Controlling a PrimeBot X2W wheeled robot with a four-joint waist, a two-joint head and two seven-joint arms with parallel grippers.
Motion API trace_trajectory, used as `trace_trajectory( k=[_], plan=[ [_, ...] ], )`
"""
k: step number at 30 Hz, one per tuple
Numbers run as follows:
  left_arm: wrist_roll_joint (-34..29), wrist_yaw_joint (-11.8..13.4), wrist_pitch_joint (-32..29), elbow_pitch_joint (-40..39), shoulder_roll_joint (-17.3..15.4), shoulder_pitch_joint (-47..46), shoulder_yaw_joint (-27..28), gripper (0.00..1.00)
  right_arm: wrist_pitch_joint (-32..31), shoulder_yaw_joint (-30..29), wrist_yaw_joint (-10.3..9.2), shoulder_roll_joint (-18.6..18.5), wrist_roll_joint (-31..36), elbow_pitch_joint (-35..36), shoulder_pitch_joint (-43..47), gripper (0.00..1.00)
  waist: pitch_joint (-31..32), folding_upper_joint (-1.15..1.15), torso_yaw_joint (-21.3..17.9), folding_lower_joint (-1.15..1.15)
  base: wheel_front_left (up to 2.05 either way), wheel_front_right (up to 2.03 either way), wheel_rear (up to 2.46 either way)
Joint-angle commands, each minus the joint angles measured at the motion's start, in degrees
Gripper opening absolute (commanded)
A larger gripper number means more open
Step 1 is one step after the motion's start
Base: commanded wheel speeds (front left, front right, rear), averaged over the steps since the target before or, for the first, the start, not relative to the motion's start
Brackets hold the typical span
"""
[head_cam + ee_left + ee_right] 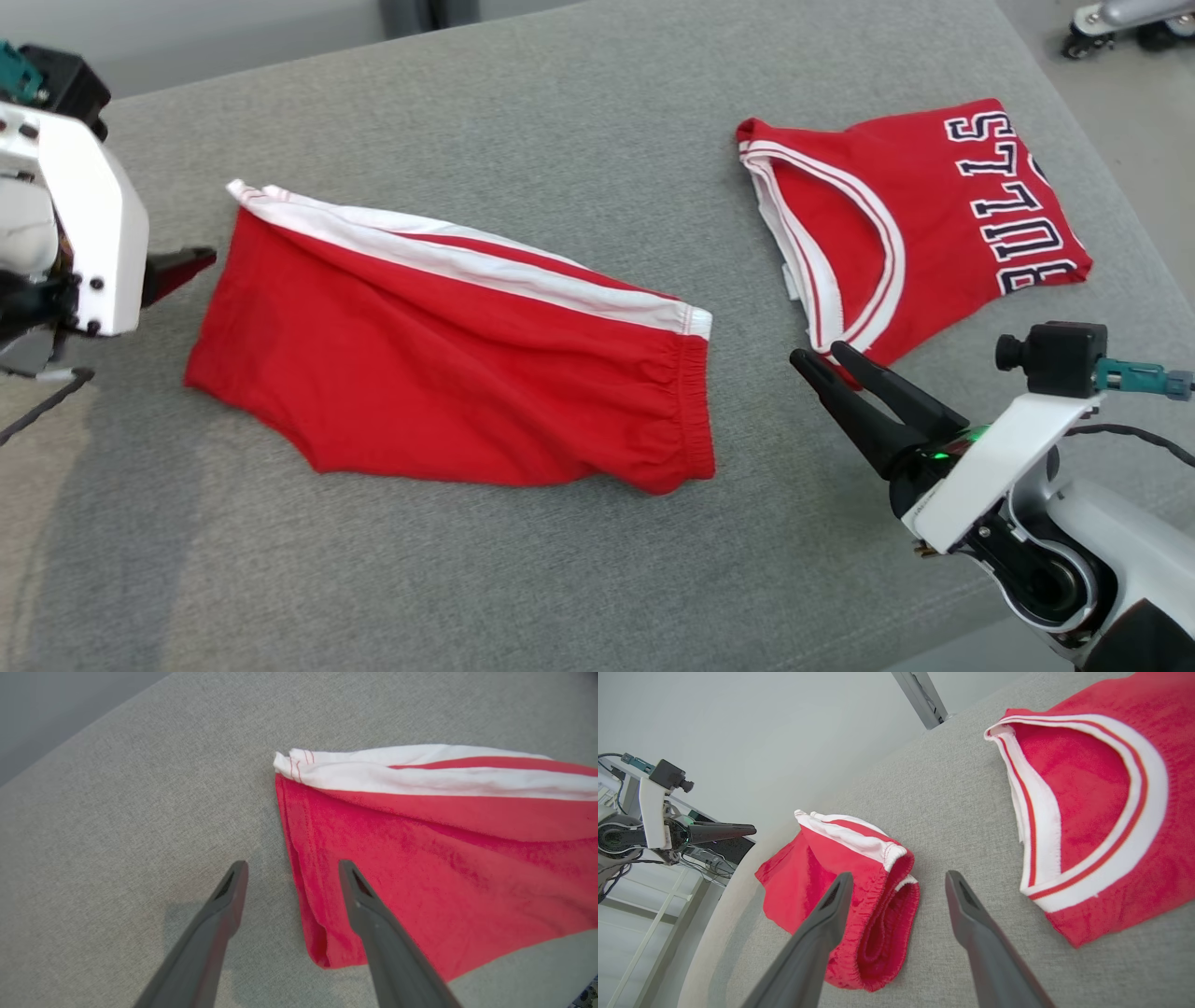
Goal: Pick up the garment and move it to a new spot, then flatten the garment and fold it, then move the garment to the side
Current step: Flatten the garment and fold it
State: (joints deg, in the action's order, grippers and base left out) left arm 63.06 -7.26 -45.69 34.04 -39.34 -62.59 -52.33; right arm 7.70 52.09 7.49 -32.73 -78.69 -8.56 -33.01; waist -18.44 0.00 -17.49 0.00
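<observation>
"While your left gripper [292, 864] hangs at nine o'clock of the shorts [448, 373], jaws spread wide with nothing between them, which step would you say you're on?"

"Folding, I'd judge. The shorts lie mid-table [560, 84], doubled over so that one leg sits on the other. The white stripe runs along the twelve o'clock edge, with the hem toward nine and the waistband toward three. In your left wrist view the fingers straddle the hem edge, but no cloth is pinched."

"And the right gripper [818, 353]?"

"It's at about four o'clock of the shorts, just off the waistband, with the jaws equally wide and empty. A folded jersey [934, 215] lies at about one o'clock of that gripper, its near corner close to the fingertips."

"So what does the next move call for?"

"Either one more fold or the shift to the side, in my view. For a fold, you'd lower each gripper onto its own end, pinch both layers together, and carry the waistband over toward the hem. Watch that your right fingers don't catch the jersey's corner."
</observation>
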Motion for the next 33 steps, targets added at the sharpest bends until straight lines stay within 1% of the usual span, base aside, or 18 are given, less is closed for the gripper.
trace_trajectory(
  k=[1, 6, 9, 15, 16, 18, 19, 22, 25, 29, 32, 33],
  plan=[
    [0.6, -0.2, -0.3, 0.5, -0.8, 1.7, -0.2, 1.00, 0.7, -0.8, 0.01, -0.7, 0.1, 0.8, 1.0, 1.00, -0.8, 0.00, -1.5, 0.00, 0.00, 0.00, 0.00],
    [4.7, 0.4, -3.5, 1.8, -2.5, 4.8, 0.9, 1.00, 1.4, -2.9, 0.01, -2.3, 0.5, 3.0, 2.9, 1.00, -2.5, 0.00, -3.9, 0.00, 0.00, 0.00, 0.00],
    [6.1, 0.8, -5.1, 1.4, -3.2, 5.8, 1.1, 1.00, 1.7, -4.1, 0.01, -2.9, 0.7, 3.8, 4.0, 1.00, -3.1, 0.00, -4.9, 0.00, 0.00, 0.00, 0.00],
    [9.9, 0.7, -7.6, -0.2, -1.8, 6.7, 2.0, 1.00, 1.7, -5.5, 0.01, -2.4, 1.3, 4.7, 5.3, 1.00, -3.9, 0.00, -5.6, 0.00, 0.00, 0.00, 0.00],
    [10.7, 0.9, -8.3, -0.7, -1.5, 6.9, 2.3, 0.79, 1.6, -5.8, 0.01, -2.2, 1.4, 4.7, 5.5, 1.00, -3.9, 0.00, -5.6, 0.00, 0.00, 0.00, 0.00],
    [11.4, 1.1, -9.1, -2.0, -1.5, 6.9, 2.5, 0.03, 1.2, -6.2, 0.01, -1.9, 1.7, 4.7, 5.8, 1.00, -3.9, 0.00, -5.5, 0.00, 0.00, 0.00, 0.00],
    [11.5, 1.3, -9.3, -2.5, -1.7, 6.8, 2.4, 0.00, 1.0, -6.4, 0.01, -1.8, 1.8, 4.6, 6.0, 1.00, -3.8, 0.00, -5.4, 0.00, 0.00, 0.00, 0.00],
    [11.1, 1.6, -9.4, -3.8, -2.0, 6.9, 2.3, 0.00, 0.4, -6.9, 0.01, -1.5, 2.3, 4.2, 6.7, 1.00, -2.9, 0.00, -4.7, 0.00, 0.00, 0.00, 0.00],
    [11.1, 1.9, -8.5, -4.4, -1.8, 7.8, 2.3, 0.00, -0.1, -7.8, 0.01, -1.6, 2.7, 4.0, 7.3, 1.00, -1.4, 0.00, -3.2, 0.00, 0.00, 0.00, 0.00],
    [12.1, 2.3, -7.4, -5.0, -0.6, 10.1, 2.2, 0.00, -1.3, -8.8, 0.01, -2.3, 3.3, 3.6, 8.7, 1.00, 1.9, 0.00, -0.1, 0.00, 0.00, 0.00, 0.00],
    [12.7, 2.9, -6.8, -6.0, -0.7, 12.2, 2.0, 0.00, -2.8, -9.5, 0.01, -2.5, 3.7, 3.4, 9.4, 1.00, 4.2, 0.00, 2.2, 0.00, 0.00, 0.00, 0.00],
    [13.3, 3.4, -6.3, -6.9, -0.7, 14.0, 2.0, 0.00, -3.7, -10.2, 0.01, -2.6, 4.1, 3.3, 10.1, 1.00, 5.8, 0.00, 3.7, 0.00, 0.00, 0.00, 0.00]
  ],
)
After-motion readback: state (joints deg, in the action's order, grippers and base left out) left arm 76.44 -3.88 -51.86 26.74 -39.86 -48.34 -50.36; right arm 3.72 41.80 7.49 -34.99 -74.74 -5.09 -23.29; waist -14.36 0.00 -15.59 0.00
